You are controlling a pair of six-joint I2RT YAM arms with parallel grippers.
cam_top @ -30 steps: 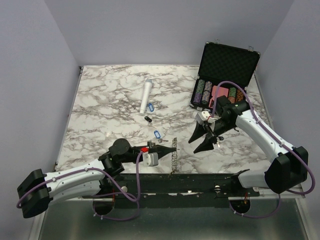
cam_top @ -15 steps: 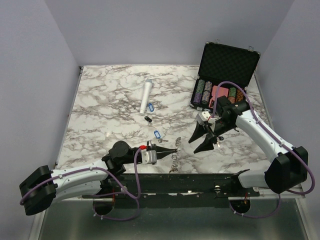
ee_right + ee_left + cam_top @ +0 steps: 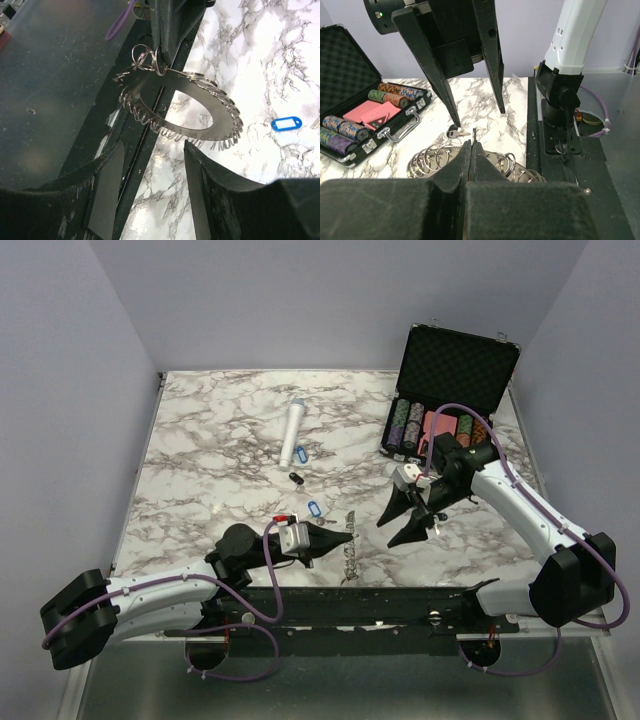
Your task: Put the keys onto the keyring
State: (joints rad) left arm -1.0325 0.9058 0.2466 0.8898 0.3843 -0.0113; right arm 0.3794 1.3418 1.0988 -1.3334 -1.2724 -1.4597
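Observation:
My left gripper (image 3: 343, 537) is shut on the rim of the keyring (image 3: 347, 552), a flat grey toothed ring hung with small wire loops, held near the table's front edge. In the left wrist view the fingers (image 3: 455, 170) pinch the keyring (image 3: 432, 157) edge-on. My right gripper (image 3: 389, 530) hangs open just right of it, nothing between its fingers; in its wrist view the keyring (image 3: 180, 107) sits ahead of the open right gripper (image 3: 150, 190). Blue-tagged keys (image 3: 314, 510) (image 3: 302, 453) and a black-tagged one (image 3: 295, 478) lie on the marble. A small dark-headed key (image 3: 454, 133) lies below the right fingertips.
A white cylinder (image 3: 292, 433) lies at mid-table toward the back. An open black case (image 3: 455, 365) of poker chips (image 3: 408, 425) stands at the back right. The black mounting rail (image 3: 400, 605) runs along the front edge, right under the keyring.
The left wrist has rolled and shifted slightly, tilting the keyring. The right arm has not moved.

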